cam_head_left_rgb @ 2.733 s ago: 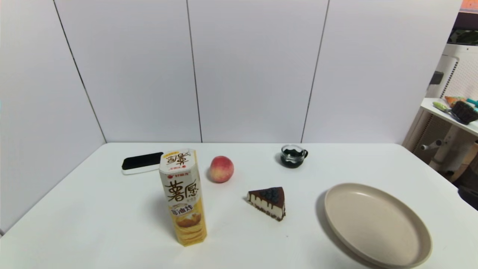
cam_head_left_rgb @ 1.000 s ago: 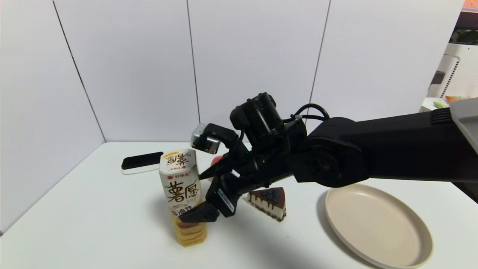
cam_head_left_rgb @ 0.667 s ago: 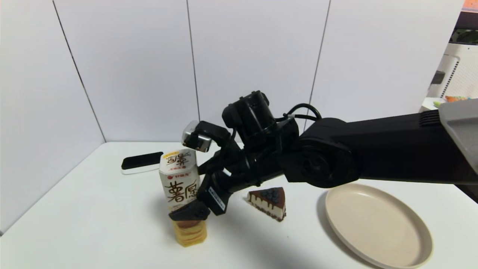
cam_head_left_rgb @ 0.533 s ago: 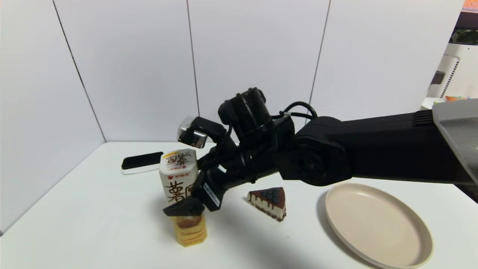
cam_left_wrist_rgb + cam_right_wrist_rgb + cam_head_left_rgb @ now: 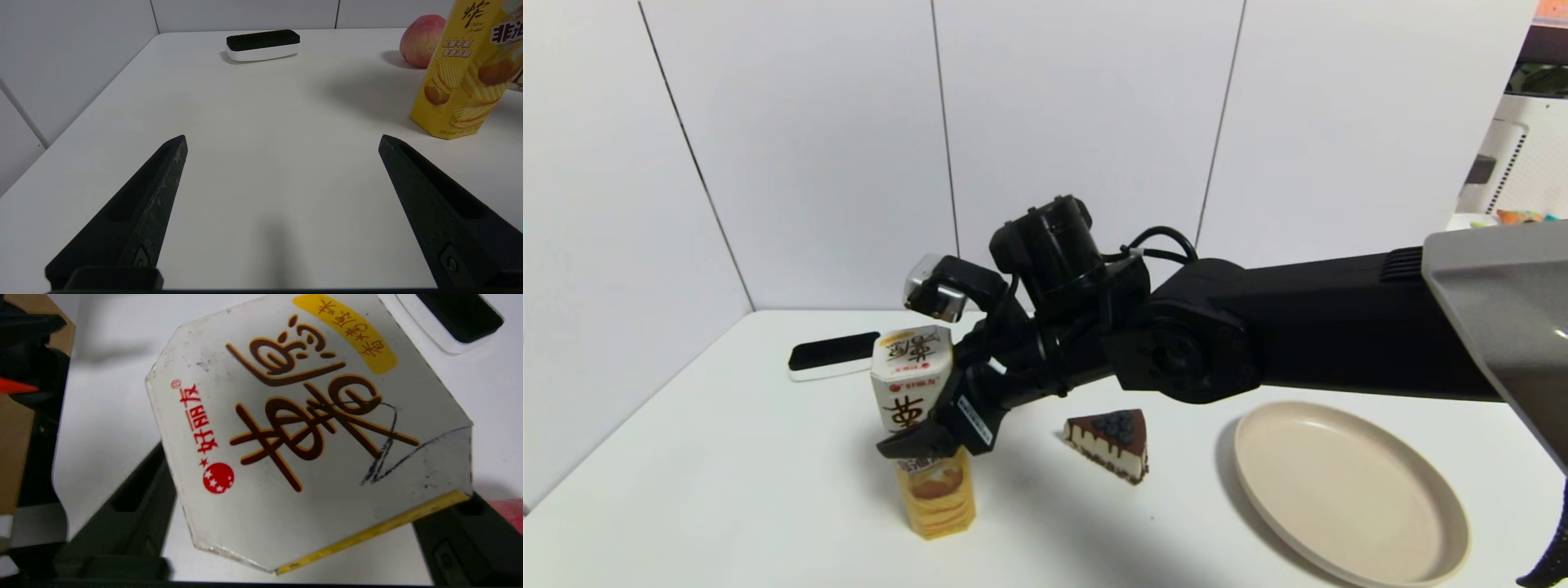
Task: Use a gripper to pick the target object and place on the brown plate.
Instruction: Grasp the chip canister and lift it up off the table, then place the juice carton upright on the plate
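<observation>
One hexagonal cardboard snack box [image 5: 922, 430] stood left of centre, one right gripper [image 5: 931, 425] straddling it, fingers apart. One round, smooth brown plate [image 5: 1347, 491] sat lower right. The left gripper [image 5: 282, 179] was spread wide.

snack box [image 5: 925, 433]: white top, yellow base (brown characters) | plate [image 5: 1347, 490]: beige

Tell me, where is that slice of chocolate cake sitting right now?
In the head view the chocolate cake slice sits near the table's middle, between the upright snack box on its left and the brown plate on its right.
</observation>
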Controlling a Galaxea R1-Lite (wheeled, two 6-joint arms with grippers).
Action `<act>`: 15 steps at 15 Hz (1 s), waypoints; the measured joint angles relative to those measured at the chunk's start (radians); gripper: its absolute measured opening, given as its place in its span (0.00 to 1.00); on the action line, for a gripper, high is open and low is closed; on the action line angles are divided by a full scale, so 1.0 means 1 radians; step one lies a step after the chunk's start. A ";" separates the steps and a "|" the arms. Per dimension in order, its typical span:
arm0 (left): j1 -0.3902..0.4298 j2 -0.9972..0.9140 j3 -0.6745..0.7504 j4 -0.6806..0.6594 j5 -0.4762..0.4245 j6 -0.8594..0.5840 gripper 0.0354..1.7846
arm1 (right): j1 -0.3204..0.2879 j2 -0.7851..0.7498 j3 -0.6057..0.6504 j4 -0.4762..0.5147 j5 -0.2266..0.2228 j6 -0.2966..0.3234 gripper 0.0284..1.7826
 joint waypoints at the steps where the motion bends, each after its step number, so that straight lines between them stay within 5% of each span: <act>1: 0.000 0.000 0.000 0.000 0.000 0.000 0.94 | 0.000 0.000 0.000 0.000 -0.001 0.000 0.75; 5: 0.000 0.000 0.000 0.000 0.000 0.000 0.94 | -0.001 0.001 0.002 0.001 0.000 0.003 0.50; 11: 0.000 0.000 0.000 0.000 0.000 0.000 0.94 | -0.036 -0.065 0.034 0.014 -0.005 0.022 0.48; 15: 0.000 0.000 0.000 0.000 0.000 0.000 0.94 | -0.161 -0.221 0.149 0.015 -0.026 0.046 0.48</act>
